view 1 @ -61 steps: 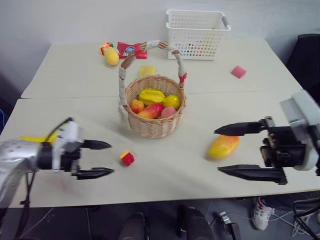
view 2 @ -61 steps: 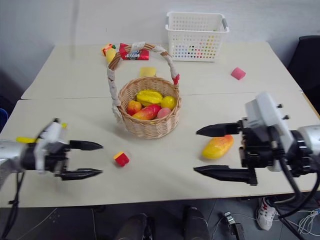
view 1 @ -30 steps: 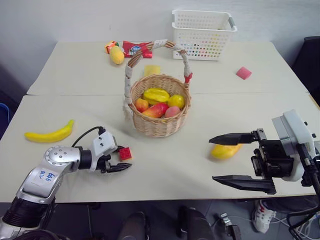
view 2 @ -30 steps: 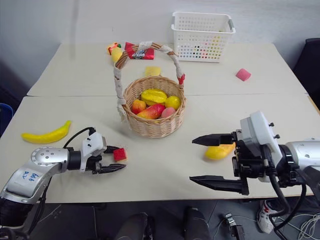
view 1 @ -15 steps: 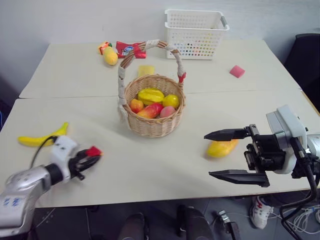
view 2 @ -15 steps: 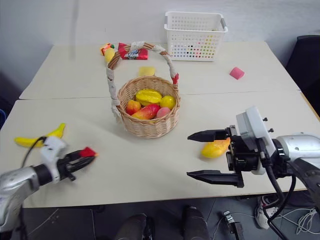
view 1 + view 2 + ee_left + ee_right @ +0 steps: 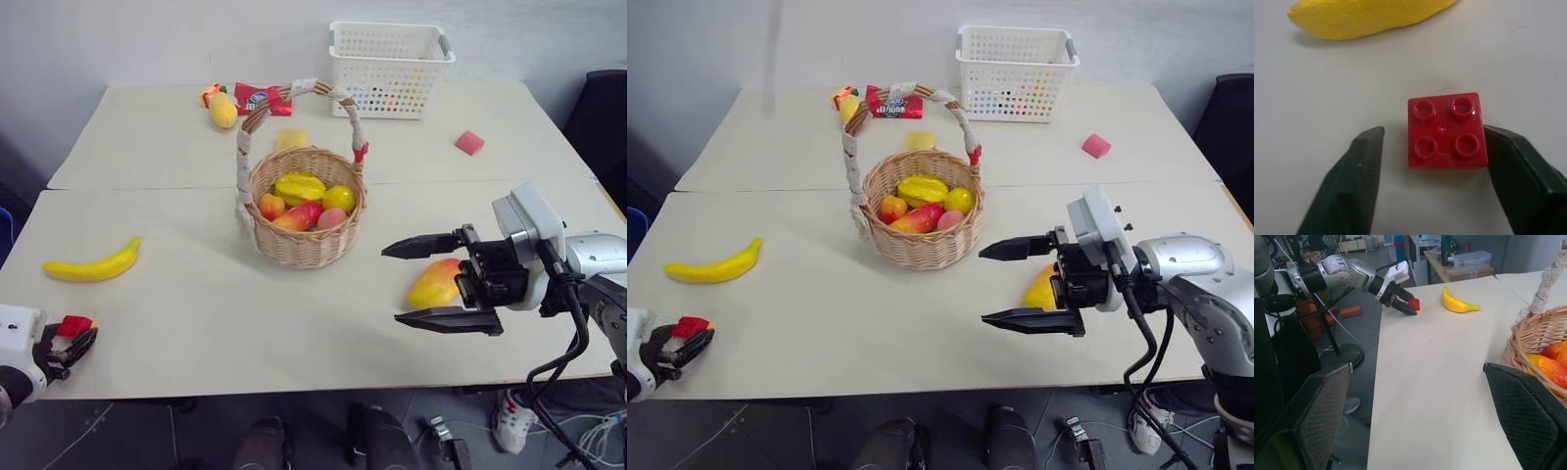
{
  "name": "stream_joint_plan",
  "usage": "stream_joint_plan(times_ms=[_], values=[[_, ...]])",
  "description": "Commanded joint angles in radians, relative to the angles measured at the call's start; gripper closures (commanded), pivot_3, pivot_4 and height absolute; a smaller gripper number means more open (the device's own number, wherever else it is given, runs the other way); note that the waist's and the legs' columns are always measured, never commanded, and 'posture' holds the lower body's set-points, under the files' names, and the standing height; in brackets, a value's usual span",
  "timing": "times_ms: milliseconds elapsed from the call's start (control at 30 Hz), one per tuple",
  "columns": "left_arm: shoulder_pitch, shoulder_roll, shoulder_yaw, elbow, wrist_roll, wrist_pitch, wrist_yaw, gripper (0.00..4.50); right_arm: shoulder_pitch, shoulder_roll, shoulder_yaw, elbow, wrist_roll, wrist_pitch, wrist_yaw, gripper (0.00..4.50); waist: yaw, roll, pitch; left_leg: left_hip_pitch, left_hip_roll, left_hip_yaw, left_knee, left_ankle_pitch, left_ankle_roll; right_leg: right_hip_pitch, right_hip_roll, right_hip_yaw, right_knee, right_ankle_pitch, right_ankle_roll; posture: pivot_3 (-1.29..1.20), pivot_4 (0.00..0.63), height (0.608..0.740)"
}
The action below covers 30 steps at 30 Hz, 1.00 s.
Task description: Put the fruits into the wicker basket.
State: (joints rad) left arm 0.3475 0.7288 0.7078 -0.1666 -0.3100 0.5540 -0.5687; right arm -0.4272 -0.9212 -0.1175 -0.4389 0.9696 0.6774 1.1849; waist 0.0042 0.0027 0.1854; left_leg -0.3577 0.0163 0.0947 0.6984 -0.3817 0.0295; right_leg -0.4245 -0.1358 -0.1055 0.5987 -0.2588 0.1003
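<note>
The left gripper [image 7: 73, 338] stood apart around the cube [image 7: 1446, 130] at the table [image 7: 245, 323] edge, 8 o'clock from the basket [image 7: 305, 220]. The banana [image 7: 93, 264] lay just beyond. The right gripper [image 7: 421, 282], wide apart, framed the mango [image 7: 436, 284] at 4 o'clock.

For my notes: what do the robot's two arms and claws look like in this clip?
The right claw has two long, black, pointed fingers on a dark block, capped by a light grey boxy housing. Its forearm is a silver-grey rounded shell with black cables looping beneath. The left claw has the same black fingers on a white housing; seen from the right wrist, its arm is silver-grey with dark joints and a thin black cable.
</note>
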Motion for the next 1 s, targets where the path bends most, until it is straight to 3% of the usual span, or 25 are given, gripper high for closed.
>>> stream_joint_plan(times_ms=[33, 167, 233, 333, 467, 633, 733, 1000], values=[[0.040, 0.086, 0.078, -0.029, -0.031, -0.025, -0.120, 0.81, -0.020, 0.013, -0.004, -0.005, -0.006, -0.013, 0.012, 0.00, -0.006, -0.001, 0.000, -0.001, 0.000, 0.001, 0.000, 0.000, 0.001, -0.001, 0.000, 0.000, 0.000, 0.000, 0.000, 0.00, 0.150, 0.740], [0.045, 0.215, 0.172, -0.045, -0.108, -0.019, -0.305, 0.81, -0.017, 0.027, -0.005, -0.012, -0.006, -0.008, 0.006, 0.00, -0.007, -0.002, 0.000, -0.003, 0.000, 0.001, 0.000, 0.000, 0.002, -0.004, -0.001, -0.002, -0.001, 0.000, 0.000, 0.00, 0.150, 0.740], [-0.016, 0.310, 0.146, 0.025, -0.121, -0.067, -0.403, 0.81, -0.014, 0.039, -0.007, -0.014, 0.002, -0.002, -0.001, 0.00, -0.005, -0.002, 0.000, -0.004, 0.000, 0.001, 0.000, 0.000, 0.002, -0.004, -0.001, -0.003, -0.001, 0.000, 0.000, 0.00, 0.150, 0.740], [-0.168, 0.465, -0.025, 0.241, -0.028, -0.233, -0.483, 0.81, -0.014, 0.055, 0.002, -0.014, -0.012, -0.007, -0.008, 0.00, -0.002, -0.001, 0.000, -0.006, 0.000, 0.000, 0.000, 0.000, 0.001, -0.005, 0.000, -0.006, -0.001, 0.000, -0.001, 0.00, 0.150, 0.740], [-0.465, 0.573, -0.316, 0.534, 0.113, -0.427, -0.551, 0.81, -0.014, 0.072, -0.011, -0.021, -0.001, -0.001, -0.035, 0.00, -0.009, 0.000, 0.000, -0.006, -0.001, 0.005, 0.000, 0.001, 0.003, -0.007, 0.003, -0.012, 0.004, 0.000, 0.000, 0.00, 0.150, 0.740], [-0.890, 0.562, -0.621, 0.863, 0.313, -0.578, -0.640, 0.81, 0.036, 0.074, -0.050, -0.083, 0.029, 0.019, -0.101, 0.00, -0.007, -0.004, -0.001, -0.012, -0.006, 0.023, 0.001, 0.002, 0.007, -0.020, 0.004, -0.028, 0.013, 0.000, 0.000, 0.00, 0.150, 0.740], [-1.057, 0.526, -0.749, 1.020, 0.426, -0.656, -0.665, 0.81, 0.079, 0.071, -0.079, -0.124, 0.049, 0.030, -0.144, 0.00, -0.006, -0.007, -0.002, -0.012, -0.005, 0.031, 0.001, 0.001, 0.008, -0.020, 0.004, -0.038, 0.012, 0.000, 0.000, 0.00, 0.150, 0.740], [-1.222, 0.443, -0.884, 1.241, 0.559, -0.736, -0.678, 0.81, 0.099, 0.058, -0.110, -0.158, 0.086, 0.045, -0.203, 0.00, -0.008, -0.010, -0.001, -0.011, -0.003, 0.033, 0.003, 0.000, 0.008, -0.020, 0.003, -0.042, 0.013, 0.001, 0.000, 0.00, 0.150, 0.740]])
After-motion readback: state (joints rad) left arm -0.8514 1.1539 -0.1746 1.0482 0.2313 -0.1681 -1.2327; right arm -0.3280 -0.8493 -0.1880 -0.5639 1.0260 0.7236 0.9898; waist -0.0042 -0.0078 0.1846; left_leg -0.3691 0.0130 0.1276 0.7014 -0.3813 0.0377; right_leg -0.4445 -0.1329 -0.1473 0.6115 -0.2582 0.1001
